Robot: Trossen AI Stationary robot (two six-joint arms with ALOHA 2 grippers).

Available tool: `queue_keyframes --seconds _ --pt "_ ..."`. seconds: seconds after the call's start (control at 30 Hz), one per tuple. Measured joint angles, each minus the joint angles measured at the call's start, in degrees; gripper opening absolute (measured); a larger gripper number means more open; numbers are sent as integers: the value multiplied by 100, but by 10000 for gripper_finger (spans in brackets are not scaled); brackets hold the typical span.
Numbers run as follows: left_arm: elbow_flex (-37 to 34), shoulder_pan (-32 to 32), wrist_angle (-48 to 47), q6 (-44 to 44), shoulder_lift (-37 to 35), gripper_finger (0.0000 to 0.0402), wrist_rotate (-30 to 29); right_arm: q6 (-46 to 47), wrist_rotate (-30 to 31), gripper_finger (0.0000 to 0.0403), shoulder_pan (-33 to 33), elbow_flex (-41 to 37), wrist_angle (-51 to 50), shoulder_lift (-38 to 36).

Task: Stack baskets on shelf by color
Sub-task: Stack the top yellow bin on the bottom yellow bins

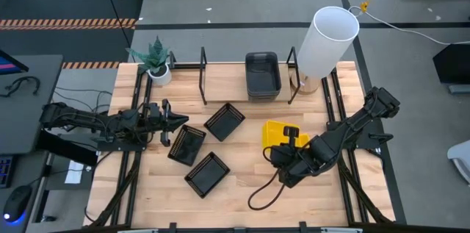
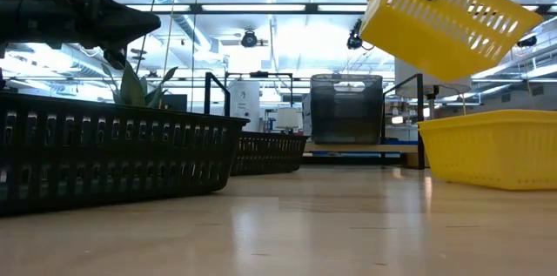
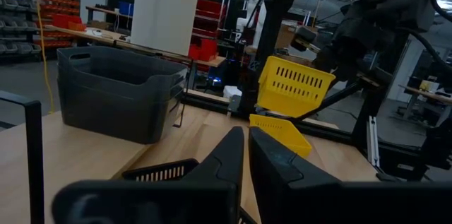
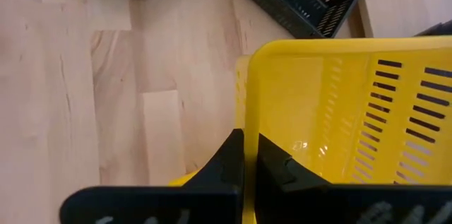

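A: While we've got the bright yellow slatted plastic basket (image 2: 448, 22) lifted and tilted in the right gripper (image 4: 246, 155), let's plan the placement. Jaws are clamped on its rim wall, one finger each side.

B: Agreed. It hangs over the other yellow basket stack (image 1: 277, 131) resting on the pale wooden counter (image 1: 242, 178). We can't tell from above whether that's one or two nested.

A: Target is the other yellow basket first, to stack on, then the long light-wood shelf (image 1: 224, 79) with black bracket uprights at the counter's far edge. The dark grey solid plastic baskets (image 1: 262, 73) already sit stacked there between uprights.

B: So we'd later put the yellow stack in a bay beside the grey, not on it. Level the basket before lowering; tilted like this, a corner would catch.

A: Watch the tall white cylinder (image 1: 327, 40) at the shelf's right end. The arm's later path runs close to it, and the uprights are thin, easy to clip.

B: Left gripper (image 3: 241, 155) hovers near the three black slatted baskets (image 1: 186, 145), jaws together, holding nothing. It's well apart from our route, fine there.

A: Grip is on one wall only, so we move slow; the basket could swing or slip.

B: Release only once the base sits flat.
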Motion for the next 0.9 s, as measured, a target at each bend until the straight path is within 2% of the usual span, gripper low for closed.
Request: queue_keyframes --seconds 0.23,0.47,0.67,0.8,0.9 --pt "-2 0 0 0 0 38 0 123 -195 11 116 0 -8 0" --pt "-2 0 0 0 0 31 0 367 -545 11 214 0 -24 0" --pt "-1 0 0 -1 0 30 0 627 -514 11 319 0 -310 0" --pt "-1 0 0 0 0 37 0 1274 -522 11 324 -2 -502 0" --pt "-2 0 0 0 0 39 0 2007 -789 11 195 -2 -509 1"
